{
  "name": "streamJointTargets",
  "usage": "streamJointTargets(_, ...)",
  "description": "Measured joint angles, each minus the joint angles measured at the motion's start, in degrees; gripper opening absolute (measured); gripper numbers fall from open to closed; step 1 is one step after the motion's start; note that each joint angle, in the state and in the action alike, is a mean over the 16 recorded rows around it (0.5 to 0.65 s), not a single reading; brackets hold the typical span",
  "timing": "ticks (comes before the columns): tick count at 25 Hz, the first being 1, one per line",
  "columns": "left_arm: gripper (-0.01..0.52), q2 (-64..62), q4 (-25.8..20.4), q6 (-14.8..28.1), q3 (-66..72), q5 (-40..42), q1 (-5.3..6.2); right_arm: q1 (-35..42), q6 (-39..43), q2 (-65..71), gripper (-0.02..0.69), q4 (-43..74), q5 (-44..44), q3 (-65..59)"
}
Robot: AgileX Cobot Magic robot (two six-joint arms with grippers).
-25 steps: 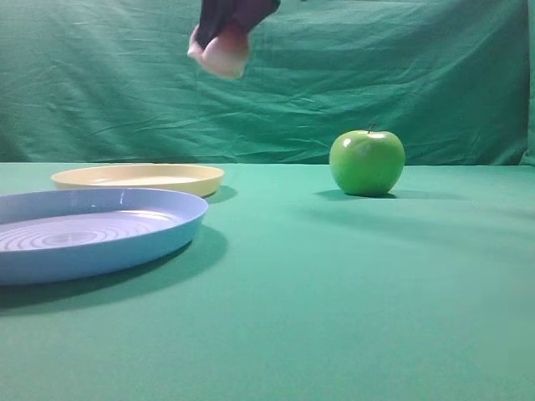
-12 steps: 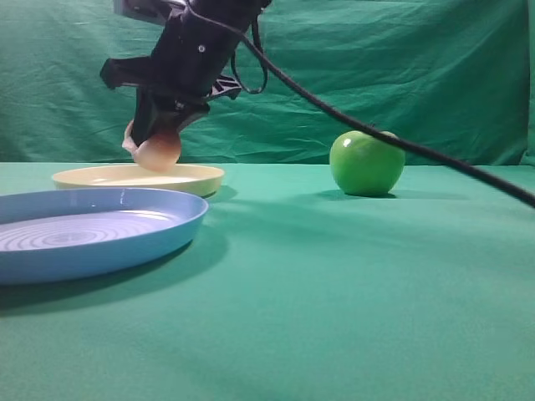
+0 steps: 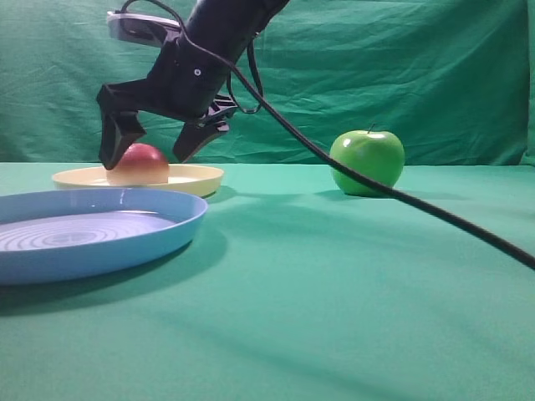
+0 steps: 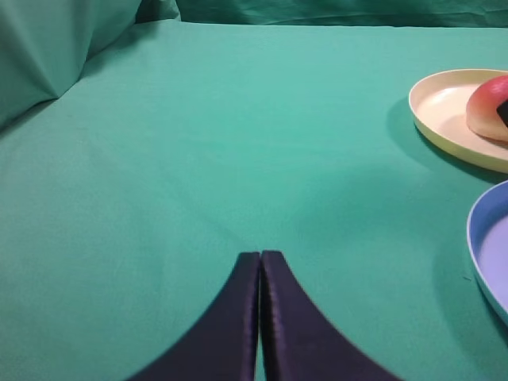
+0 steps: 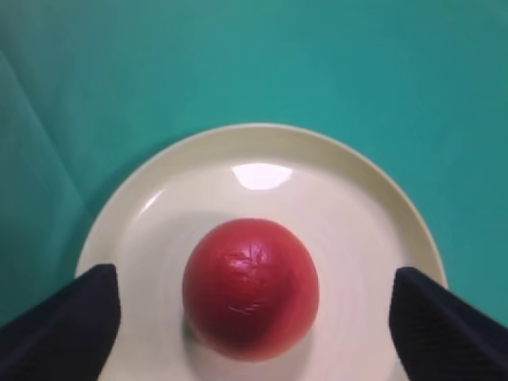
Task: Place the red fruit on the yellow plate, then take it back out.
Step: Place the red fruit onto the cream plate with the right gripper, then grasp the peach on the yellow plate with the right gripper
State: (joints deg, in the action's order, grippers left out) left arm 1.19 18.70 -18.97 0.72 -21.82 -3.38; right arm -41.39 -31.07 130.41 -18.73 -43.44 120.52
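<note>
Red fruit (image 3: 138, 164) resting near the middle of the yellow plate (image 3: 196, 178), free of any grip. Right pincer (image 3: 152, 150) spread wide, straddling the fruit from above, fingers (image 3: 114, 142) clear of its sides. Left pincer (image 4: 260, 266) pressed together, holding nothing, low over bare green worktop (image 3: 351, 284). Blue plate (image 3: 125, 238) just beside the yellow one; green apple (image 3: 367, 162) well apart.

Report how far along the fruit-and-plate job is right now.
Done: the red fruit sits on the yellow plate. In hand: nothing is gripped; the right gripper straddles the fruit with its jaws spread wide of it, and the left gripper is shut, away from the plate. Left: taking the fruit back out.
</note>
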Motion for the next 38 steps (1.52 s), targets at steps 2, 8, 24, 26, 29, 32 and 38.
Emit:
streamJointTargets(2,0.0,0.0,0.0,0.0,0.0,0.0,0.0,0.4,2.1,-2.9,0.41,1.2,-2.8,0.0)
streamJointTargets(8,0.0,0.0,0.0,0.0,0.0,0.0,0.0,2.0,10.5,-12.2,0.169,5.8,-12.7,0.0)
streamJointTargets(24,0.0,0.0,0.0,0.0,0.0,0.0,0.0,3.6,23.5,-34.2,0.0,12.9,-28.9,-1.4)
streamJointTargets(26,0.0,0.0,0.0,0.0,0.0,0.0,0.0,3.6,24.0,-36.9,0.0,13.1,-29.3,-2.3)
streamJointTargets(29,0.0,0.0,0.0,0.0,0.0,0.0,0.0,3.6,24.8,-40.8,0.0,13.8,-29.4,-4.5)
streamJointTargets(32,0.0,0.0,0.0,0.0,0.0,0.0,0.0,3.6,26.0,-45.0,0.0,14.9,-29.5,-7.6)
streamJointTargets(38,0.0,0.0,0.0,0.0,0.0,0.0,0.0,3.7,29.2,-54.7,0.0,18.9,-29.5,-16.9)
